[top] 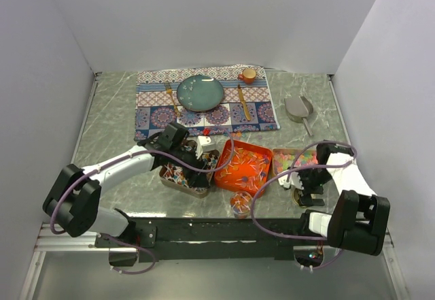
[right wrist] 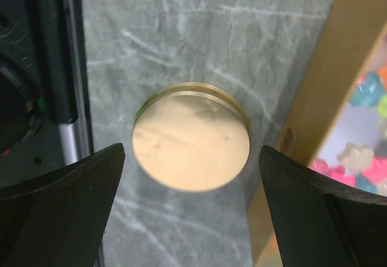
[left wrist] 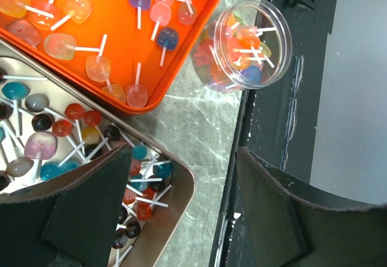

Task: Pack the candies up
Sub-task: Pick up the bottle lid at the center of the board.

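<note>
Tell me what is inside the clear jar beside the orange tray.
The jar holds lollipops with white sticks, mostly orange and red, one blue. The top ones cover those beneath.

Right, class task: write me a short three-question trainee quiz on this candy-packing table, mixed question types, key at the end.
1. True or false: the clear round plastic jar already holds candies on sticks.
2. The round gold metal lid lies: A) on the jar; B) on the marble table under the open right gripper; C) lifted, clamped tight.
3. Fill in: in the top view, the silver metal scoop lies to the ___ of the patterned placemat.
Key: 1 true; 2 B; 3 right.
</note>
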Motion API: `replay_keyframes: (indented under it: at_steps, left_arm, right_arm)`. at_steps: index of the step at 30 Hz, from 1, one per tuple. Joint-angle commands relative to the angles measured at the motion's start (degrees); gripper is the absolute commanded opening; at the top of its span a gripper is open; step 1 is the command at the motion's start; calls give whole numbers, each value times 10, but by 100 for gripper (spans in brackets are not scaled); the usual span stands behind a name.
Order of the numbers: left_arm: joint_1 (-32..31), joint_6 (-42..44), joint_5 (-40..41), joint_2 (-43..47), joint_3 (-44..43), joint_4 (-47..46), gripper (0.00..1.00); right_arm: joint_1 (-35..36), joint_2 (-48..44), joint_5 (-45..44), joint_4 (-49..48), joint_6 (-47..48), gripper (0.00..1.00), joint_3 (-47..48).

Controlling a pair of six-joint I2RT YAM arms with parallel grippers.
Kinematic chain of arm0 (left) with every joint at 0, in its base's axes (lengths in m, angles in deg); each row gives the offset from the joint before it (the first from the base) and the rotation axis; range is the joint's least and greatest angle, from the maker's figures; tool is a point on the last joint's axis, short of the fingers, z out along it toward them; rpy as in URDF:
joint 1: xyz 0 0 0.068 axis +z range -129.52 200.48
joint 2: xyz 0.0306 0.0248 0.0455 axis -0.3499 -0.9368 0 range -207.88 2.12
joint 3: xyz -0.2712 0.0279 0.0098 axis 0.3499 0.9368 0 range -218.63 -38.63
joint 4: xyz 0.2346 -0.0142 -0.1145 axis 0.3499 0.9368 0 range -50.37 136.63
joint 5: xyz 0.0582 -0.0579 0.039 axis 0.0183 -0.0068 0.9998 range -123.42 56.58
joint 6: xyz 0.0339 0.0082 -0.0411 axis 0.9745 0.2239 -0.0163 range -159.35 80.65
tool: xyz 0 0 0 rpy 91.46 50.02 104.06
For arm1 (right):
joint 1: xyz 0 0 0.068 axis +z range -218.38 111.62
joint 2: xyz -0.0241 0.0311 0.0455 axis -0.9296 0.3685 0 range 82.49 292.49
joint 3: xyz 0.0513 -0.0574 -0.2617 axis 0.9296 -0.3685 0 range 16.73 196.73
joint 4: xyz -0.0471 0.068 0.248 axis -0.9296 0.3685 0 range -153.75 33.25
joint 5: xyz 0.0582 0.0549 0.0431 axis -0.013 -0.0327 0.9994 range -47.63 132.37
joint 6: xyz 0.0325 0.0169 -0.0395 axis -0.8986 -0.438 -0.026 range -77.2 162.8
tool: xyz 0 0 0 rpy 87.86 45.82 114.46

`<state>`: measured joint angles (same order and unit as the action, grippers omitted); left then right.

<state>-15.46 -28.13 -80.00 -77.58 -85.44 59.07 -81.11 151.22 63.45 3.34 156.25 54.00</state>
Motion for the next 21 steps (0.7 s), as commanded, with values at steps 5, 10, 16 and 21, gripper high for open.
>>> replay_keyframes:
  at_steps: [5, 10, 16, 21]
  left_arm:
    - [5, -23, 14, -15, -4, -37, 75]
    - [19, -25, 18, -20, -5, -39, 75]
    - [33, -34, 17, -24, -2, -50, 75]
    - [43, -28, 19, -20, -4, -44, 75]
  right_arm:
    - [31, 40, -4, -54, 379, 100, -6]
    - [30, 75, -20, -63, 376, 100, 10]
    - [30, 91, -23, -58, 378, 100, 19]
    - [25, 56, -24, -35, 375, 100, 8]
